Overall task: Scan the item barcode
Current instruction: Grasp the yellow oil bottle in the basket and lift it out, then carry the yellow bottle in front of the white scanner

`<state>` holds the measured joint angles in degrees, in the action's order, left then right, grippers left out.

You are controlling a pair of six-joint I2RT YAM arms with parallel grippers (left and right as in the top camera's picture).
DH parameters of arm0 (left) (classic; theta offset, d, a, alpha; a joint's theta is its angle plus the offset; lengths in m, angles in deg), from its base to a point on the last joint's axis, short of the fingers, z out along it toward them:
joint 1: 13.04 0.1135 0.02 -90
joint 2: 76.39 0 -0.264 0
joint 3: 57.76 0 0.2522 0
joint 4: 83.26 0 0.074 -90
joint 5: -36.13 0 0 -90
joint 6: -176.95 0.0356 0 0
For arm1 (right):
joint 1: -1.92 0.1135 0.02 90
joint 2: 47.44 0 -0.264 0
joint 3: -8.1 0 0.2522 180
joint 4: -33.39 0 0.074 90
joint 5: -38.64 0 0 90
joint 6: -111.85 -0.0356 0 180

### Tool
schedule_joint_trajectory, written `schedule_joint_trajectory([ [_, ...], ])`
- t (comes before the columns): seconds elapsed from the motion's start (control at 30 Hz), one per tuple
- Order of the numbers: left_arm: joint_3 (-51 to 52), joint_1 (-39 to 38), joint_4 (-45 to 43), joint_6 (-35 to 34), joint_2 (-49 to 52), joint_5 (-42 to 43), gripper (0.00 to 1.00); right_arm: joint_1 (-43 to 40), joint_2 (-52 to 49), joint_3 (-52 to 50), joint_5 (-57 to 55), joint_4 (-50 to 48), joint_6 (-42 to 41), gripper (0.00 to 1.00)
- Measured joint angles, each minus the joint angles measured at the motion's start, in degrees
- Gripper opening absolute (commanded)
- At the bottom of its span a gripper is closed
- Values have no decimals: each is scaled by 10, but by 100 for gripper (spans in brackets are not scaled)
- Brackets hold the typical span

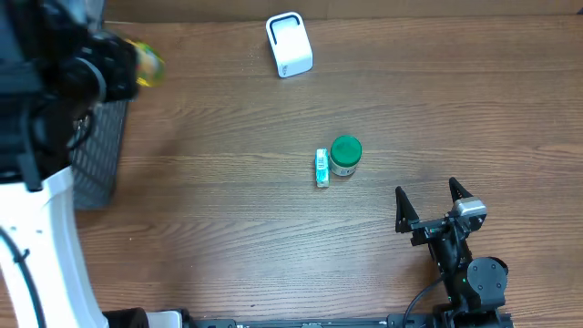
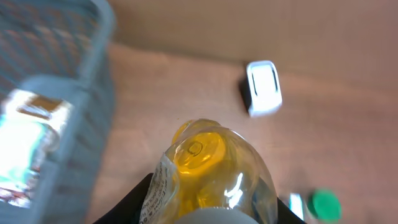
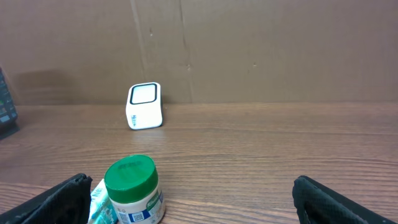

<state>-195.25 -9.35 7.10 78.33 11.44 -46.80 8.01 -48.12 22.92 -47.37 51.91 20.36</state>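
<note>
Scanner (image 1: 289, 44) at the table's (image 1: 455, 109) far edge — jar (image 1: 345, 155) mid-table, packet (image 1: 322, 168) just left, perhaps touching.

overhead view looks straight down on the table (image 1: 273, 237) from well above, taking in its width. left wrist view looks steeply down, very close behind the yellow bottle (image 2: 211, 177), with the basket (image 2: 74, 93) at its left; right wrist view sits low, near the table surface, facing level toward the back wall (image 3: 280, 50). all three share the white scanner (image 1: 289, 44) and the green-lidded jar (image 1: 345, 155)
</note>
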Motion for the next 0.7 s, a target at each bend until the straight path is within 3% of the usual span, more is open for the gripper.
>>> schedule_joint_trajectory([
  [0.23, 56, -68, 20, 2, 56, -1, 32, 0, 0, 0, 0, 0, 0, 100],
  [0.7, 214, -207, -99, 2, 166, -29, 33, 0, 0, 0, 0, 0, 0, 100],
])
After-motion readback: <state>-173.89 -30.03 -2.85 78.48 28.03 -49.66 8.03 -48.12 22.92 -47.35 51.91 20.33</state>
